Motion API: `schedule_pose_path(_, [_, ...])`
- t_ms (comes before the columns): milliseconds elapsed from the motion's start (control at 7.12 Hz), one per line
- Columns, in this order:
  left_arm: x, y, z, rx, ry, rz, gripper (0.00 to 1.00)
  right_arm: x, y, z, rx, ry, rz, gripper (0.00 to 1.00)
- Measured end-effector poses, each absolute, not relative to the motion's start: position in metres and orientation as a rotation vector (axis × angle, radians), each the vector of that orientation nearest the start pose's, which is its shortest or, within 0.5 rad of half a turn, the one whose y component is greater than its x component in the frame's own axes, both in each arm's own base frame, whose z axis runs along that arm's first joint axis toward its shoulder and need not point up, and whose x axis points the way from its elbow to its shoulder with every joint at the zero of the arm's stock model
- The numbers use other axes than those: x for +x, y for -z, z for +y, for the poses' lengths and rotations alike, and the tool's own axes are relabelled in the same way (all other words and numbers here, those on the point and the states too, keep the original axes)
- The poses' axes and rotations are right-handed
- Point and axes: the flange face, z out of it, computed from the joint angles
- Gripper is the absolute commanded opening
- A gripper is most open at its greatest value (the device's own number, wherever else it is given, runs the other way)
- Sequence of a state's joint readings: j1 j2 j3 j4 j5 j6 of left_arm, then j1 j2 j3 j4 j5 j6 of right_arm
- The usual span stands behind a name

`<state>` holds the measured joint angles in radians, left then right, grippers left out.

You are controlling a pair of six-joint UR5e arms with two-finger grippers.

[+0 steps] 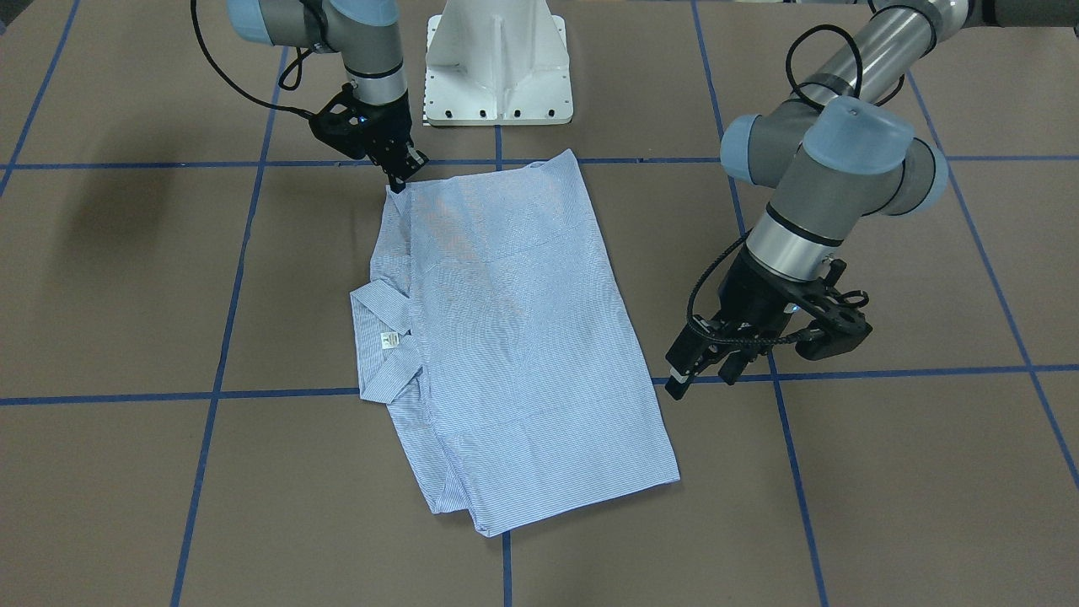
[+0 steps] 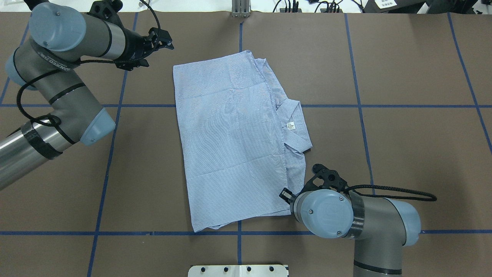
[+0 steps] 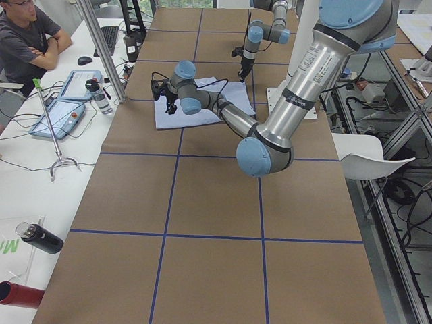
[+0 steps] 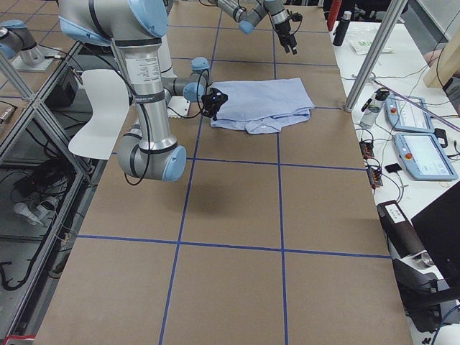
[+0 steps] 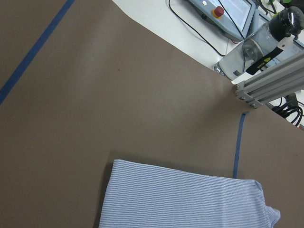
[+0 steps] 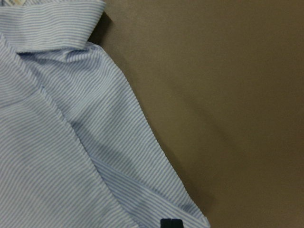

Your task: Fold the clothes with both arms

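white neck label [image 2: 291,125] on the shirt [image 2: 230,142] collar shows dark print, far too small to read. a black band [image 2: 50,60] around the left arm [image 2: 73,100] has pale lettering, too blurred to read. the sticker [image 3: 305,64] on its silver tube is no clearer. nothing legible anywhere.

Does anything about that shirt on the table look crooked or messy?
Slightly. The shirt lies folded but skewed against the blue tape lines, and its collar juts out past one long edge instead of being tucked in.
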<state>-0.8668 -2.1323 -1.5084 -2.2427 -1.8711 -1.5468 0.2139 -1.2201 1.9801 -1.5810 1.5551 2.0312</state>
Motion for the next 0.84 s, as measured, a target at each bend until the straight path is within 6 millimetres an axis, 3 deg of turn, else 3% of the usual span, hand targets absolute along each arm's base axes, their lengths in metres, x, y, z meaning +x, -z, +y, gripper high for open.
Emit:
schedule_pose_path(421, [0.369,-0.299,-0.595,0.259,0.565,1.157,1.00,-0.535,-0.287,-0.251,-0.014,-0.485,-0.768,0.99])
schedule_pose_path(843, [0.356,-0.310,-0.585,0.263,0.568,1.152,1.00,-0.544,-0.283,-0.249,0.023,-0.399,-0.771,0.77])
